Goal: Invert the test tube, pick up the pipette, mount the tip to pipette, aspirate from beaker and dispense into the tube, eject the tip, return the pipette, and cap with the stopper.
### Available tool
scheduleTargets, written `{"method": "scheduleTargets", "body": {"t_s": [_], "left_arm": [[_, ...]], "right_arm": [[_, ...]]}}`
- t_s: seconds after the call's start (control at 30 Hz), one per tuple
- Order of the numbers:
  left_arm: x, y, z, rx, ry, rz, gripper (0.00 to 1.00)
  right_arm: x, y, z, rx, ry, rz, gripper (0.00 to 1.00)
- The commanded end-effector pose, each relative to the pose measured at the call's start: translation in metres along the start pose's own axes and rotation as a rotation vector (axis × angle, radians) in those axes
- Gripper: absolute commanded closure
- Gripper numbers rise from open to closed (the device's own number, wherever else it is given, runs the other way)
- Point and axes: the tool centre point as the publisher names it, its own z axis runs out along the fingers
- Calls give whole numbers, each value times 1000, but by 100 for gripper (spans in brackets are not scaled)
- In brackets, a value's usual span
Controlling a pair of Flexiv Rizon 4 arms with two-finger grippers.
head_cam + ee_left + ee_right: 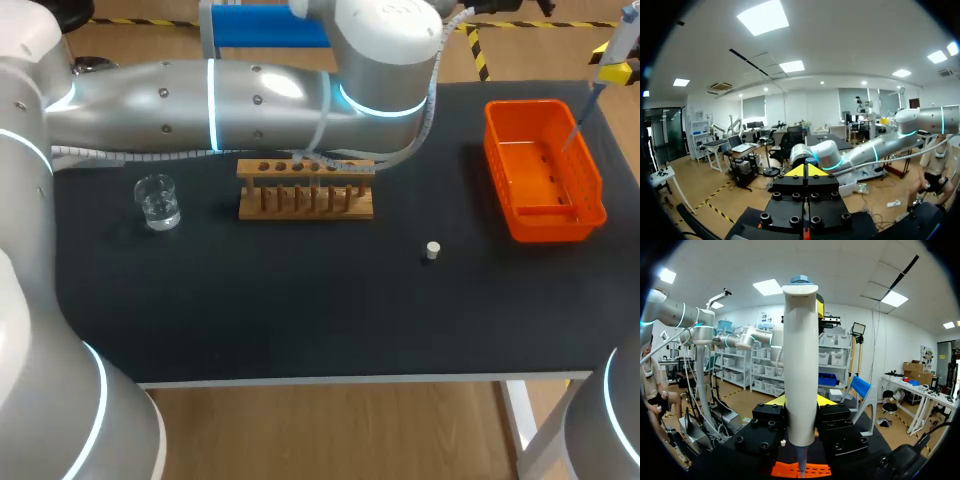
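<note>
Left arm (200,95) covers rack (305,200) rear edge; pipette (624,38) upper body cut off at head view's corner.

Bright, even indoor light falls from ceiling panels (762,16), which glow white in both wrist views. In the head view the dark desk (300,310) looks matte, with only faint, soft shadows under the wooden rack (305,188) and the beaker (157,201). Glare streaks the silver shell of the left arm (270,90). The white pipette (800,365) is evenly lit. In the wrist views, lines in the room bow toward the black rim.
</note>
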Motion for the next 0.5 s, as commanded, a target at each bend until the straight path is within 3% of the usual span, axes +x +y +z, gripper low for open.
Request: {"method": "scheduleTargets", "body": {"t_s": [0.03, 0.5], "left_arm": [[0, 5, 11, 88, -4, 0, 100], [4, 11, 30, 107, 16, -4, 100]], "right_arm": [[-1, 0, -2, 2, 5, 0, 100], [-1, 0, -2, 2, 5, 0, 100]]}}
